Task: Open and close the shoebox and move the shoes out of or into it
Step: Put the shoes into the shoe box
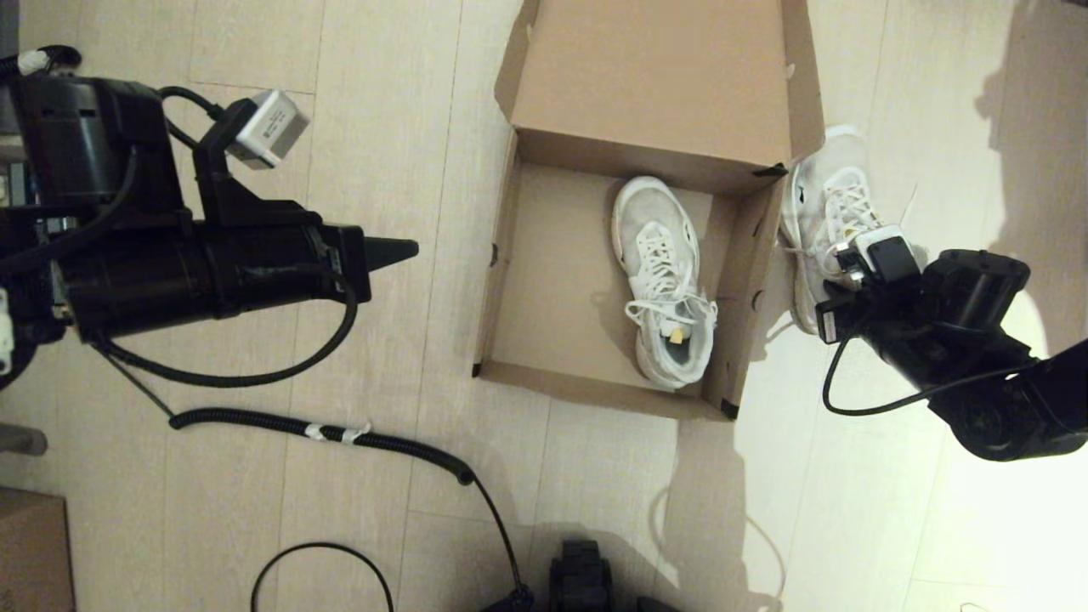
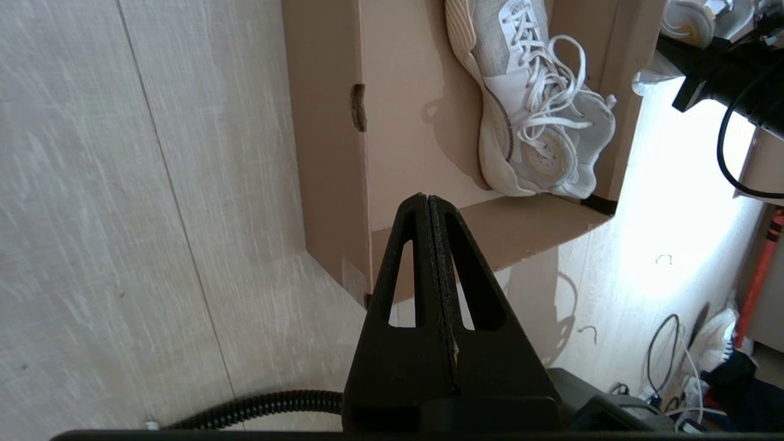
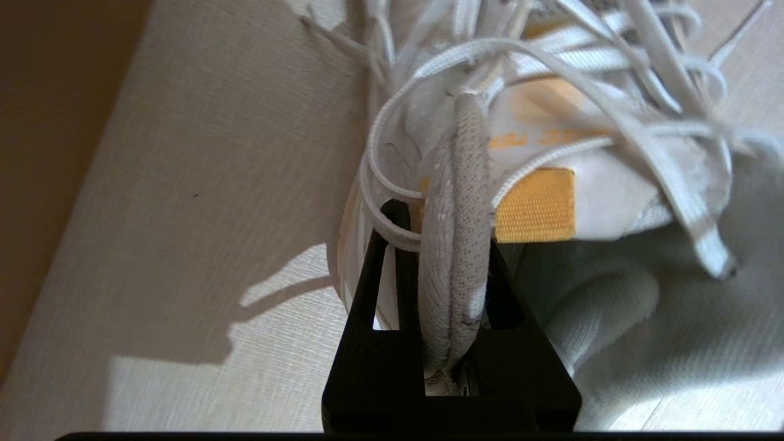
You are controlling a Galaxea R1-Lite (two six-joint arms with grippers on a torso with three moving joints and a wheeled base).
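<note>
— Right at the lens of the right wrist view, what is pinched there?

— Two black fingers (image 3: 392, 269) of the right gripper (image 1: 837, 285) squeeze the padded collar of a white shoe (image 3: 456, 202), jaws nearly together on it. That shoe (image 1: 829, 212) lies on the floor (image 1: 382, 127), just beside the box's right wall.

— And the box?

— Its lid (image 1: 654, 76) stands folded back; the shoebox (image 1: 501, 255) sits open between the arms, with the other shoe (image 1: 663, 280) inside, against the right wall.

— The left arm?

— Off to the left of the box, above the floor, the left gripper (image 2: 429, 211) has its jaws pressed together on nothing.
</note>
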